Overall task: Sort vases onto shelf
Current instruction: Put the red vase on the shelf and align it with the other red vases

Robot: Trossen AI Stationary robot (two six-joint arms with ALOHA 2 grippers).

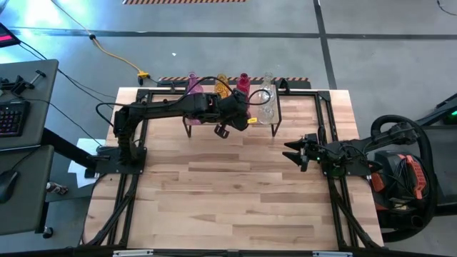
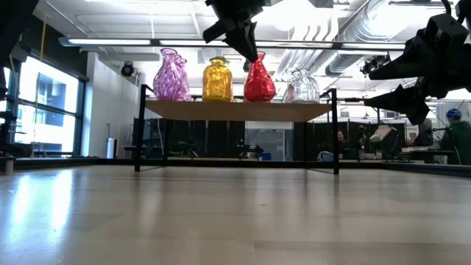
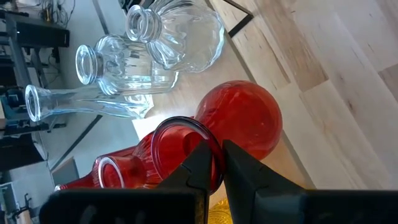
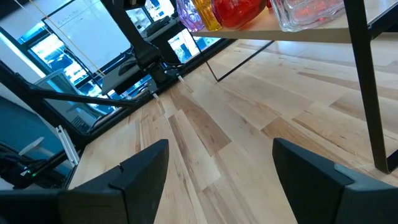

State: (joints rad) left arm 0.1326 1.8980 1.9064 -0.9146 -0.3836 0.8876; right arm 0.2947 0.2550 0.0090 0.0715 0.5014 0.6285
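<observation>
— Where do we find the shelf (image 1: 232,114) and the vases?

— Seen from above, the shelf stands on the counter (image 1: 235,193) toward twelve o'clock, near the far edge. In the level view we count a row on its wooden top: a pink vase (image 2: 171,75), an amber vase (image 2: 218,79), a red vase (image 2: 259,81) and clear glass vases (image 2: 302,86) at the right end.

— And the left claw (image 3: 214,163)?

— It hangs over the shelf, right above the red vase. Through its wrist camera we see the two dark fingers pressed nearly together, pinching the rim of that red vase's mouth between them. More red glass lies just beside it, and three clear vases (image 3: 134,71) cluster nearby.

— Is the red vase lifted?

— We cannot tell; in the level view its base looks to be down on the shelf top.

— The right claw (image 1: 295,152)?

— It waits over the counter toward three o'clock, apart from the shelf, fingers spread wide and holding nothing. Its camera looks across bare boards toward the shelf's black wire leg (image 4: 367,87).
</observation>
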